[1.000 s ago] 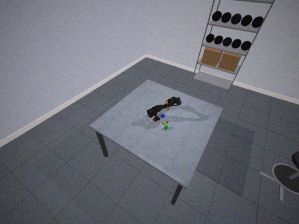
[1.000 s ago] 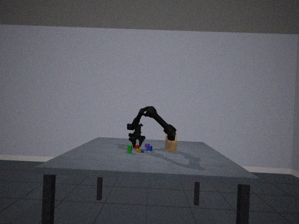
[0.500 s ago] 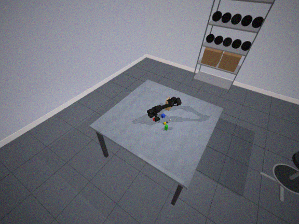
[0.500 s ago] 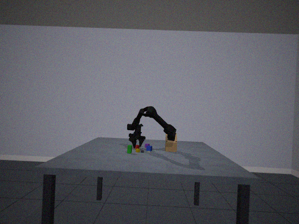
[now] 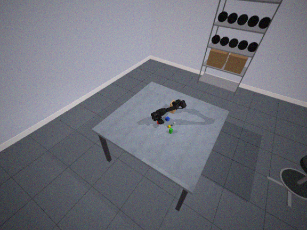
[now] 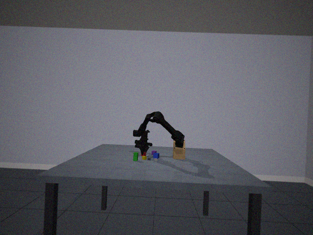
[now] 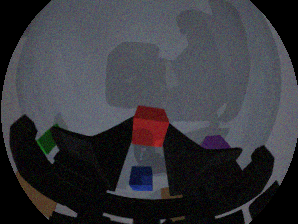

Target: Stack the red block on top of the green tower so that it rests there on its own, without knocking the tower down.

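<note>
The red block [image 5: 158, 122] [image 6: 144, 154] [image 7: 150, 132] is between the fingertips of my gripper [image 6: 143, 154] [image 7: 149, 122], which is shut on it, one finger against each side. The block is at or very near the table top. The fingers hide part of it in the exterior view. The green tower [image 5: 170, 131] [image 6: 135, 156] stands upright a short way from my gripper, nearer to the exterior view. In the wrist view the green tower [image 7: 47, 140] shows at the left, partly hidden behind the left finger.
A yellow block [image 5: 169, 126] [image 6: 144, 158] lies between the red block and the green tower. A blue block [image 5: 167, 118] [image 6: 156, 155] [image 7: 141, 178] and a purple block [image 6: 154, 153] [image 7: 216, 141] are nearby. Small dark and whitish pieces lie near the yellow block. A tan box [image 6: 179, 154] stands at the arm's base.
</note>
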Action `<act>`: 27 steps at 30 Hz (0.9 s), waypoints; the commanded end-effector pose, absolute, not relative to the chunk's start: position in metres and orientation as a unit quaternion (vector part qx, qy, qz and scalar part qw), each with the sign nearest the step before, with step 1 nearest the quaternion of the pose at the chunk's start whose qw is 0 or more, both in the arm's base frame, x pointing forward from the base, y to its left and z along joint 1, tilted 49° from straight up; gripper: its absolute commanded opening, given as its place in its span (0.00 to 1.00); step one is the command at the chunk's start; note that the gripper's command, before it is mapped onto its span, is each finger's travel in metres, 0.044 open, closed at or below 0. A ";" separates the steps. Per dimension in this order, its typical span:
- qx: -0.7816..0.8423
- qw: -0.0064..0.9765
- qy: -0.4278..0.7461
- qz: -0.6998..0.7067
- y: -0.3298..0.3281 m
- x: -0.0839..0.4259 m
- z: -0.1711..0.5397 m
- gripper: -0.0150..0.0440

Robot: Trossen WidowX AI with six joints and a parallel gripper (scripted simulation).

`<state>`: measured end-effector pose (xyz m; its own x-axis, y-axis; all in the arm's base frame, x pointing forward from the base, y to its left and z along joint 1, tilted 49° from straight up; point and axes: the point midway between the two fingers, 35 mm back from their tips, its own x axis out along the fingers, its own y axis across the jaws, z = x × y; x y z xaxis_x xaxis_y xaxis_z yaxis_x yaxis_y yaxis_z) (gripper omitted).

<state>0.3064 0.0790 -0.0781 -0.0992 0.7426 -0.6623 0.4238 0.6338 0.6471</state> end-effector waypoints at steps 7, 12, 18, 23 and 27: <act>0.403 0.537 0.726 0.148 0.072 0.308 -0.072 0.25; 0.403 0.537 0.726 0.148 0.053 0.310 -0.056 0.25; 0.402 0.537 0.726 0.148 0.031 0.313 -0.036 0.25; 0.402 0.538 0.726 0.147 0.012 0.316 -0.020 0.25; 0.402 0.538 0.726 0.147 -0.003 0.318 -0.006 0.25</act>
<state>0.3156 0.0099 -0.0177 -0.0994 0.7460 -0.6585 0.4318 0.6285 0.6469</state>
